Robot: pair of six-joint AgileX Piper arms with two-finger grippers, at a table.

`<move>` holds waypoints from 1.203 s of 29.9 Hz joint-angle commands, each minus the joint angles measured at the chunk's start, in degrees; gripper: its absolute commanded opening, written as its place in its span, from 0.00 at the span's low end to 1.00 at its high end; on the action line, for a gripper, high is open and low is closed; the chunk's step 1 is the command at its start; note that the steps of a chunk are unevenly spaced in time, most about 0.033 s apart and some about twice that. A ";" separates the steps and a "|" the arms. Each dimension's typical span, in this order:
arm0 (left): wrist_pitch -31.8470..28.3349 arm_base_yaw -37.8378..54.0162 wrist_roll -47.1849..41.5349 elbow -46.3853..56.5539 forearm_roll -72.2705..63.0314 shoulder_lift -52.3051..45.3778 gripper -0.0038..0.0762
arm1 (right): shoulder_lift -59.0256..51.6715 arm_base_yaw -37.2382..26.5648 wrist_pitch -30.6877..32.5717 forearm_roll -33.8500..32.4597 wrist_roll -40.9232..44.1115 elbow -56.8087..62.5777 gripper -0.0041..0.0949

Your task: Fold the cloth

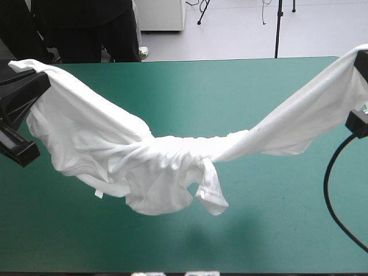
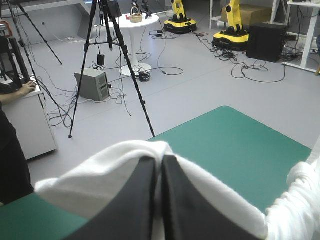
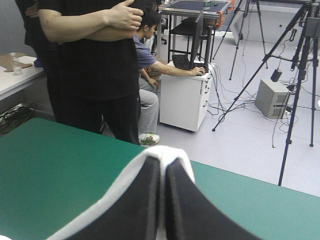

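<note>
**A:** What sits nearest in the left wrist view?

**B:** The left gripper. Its black fingers are pressed together into one pointed arch. The T-shirt is folded over the tips and pinched between them.

**A:** And the other arm?

**B:** Much the same. The right gripper has its fingers all but closed, with a white band of cloth wrapped over the tips and caught between them. Under and ahead of it lies the teal-green table.

**A:** So where is the T-shirt overall?

**B:** In the high view it is slung between the two grippers, which are raised over the table's left and right ends. More cloth hangs below the left gripper. From the right gripper it runs as a narrower, stretched band.

**A:** And in the middle?

**B:** It sags into a twisted bunch over the table's centre, with a sleeve dangling lowest. I can't tell whether that bunch touches the cover.
</note>
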 commanded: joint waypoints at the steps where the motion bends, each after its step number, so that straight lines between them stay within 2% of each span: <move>1: -0.42 -2.36 -3.00 -1.03 3.91 -0.13 0.04 | -1.21 1.32 -2.28 0.09 -0.35 3.26 0.02; 9: 0.57 -3.12 -4.95 9.16 9.53 0.28 0.04 | -1.07 1.32 -2.00 -3.33 -0.35 16.91 0.02; 13: -1.66 -3.12 -4.95 16.12 10.07 2.31 0.04 | 0.58 1.32 -6.53 -5.33 -0.35 24.83 0.02; 18: -7.69 -3.12 -4.95 22.97 12.36 8.84 0.04 | 7.15 1.32 -12.25 -10.62 -0.35 31.50 0.02; 22: -10.55 -2.91 -4.95 23.79 12.90 15.94 0.04 | 14.49 1.32 -15.53 -14.72 -0.09 32.09 0.02; 26: -14.51 -2.91 -4.95 23.79 12.63 22.92 0.04 | 21.22 1.32 -20.16 -15.05 0.71 32.09 0.02; 36: -22.76 -2.91 -4.95 23.79 12.74 33.87 0.04 | 32.29 0.95 -26.49 -15.37 1.45 32.09 0.02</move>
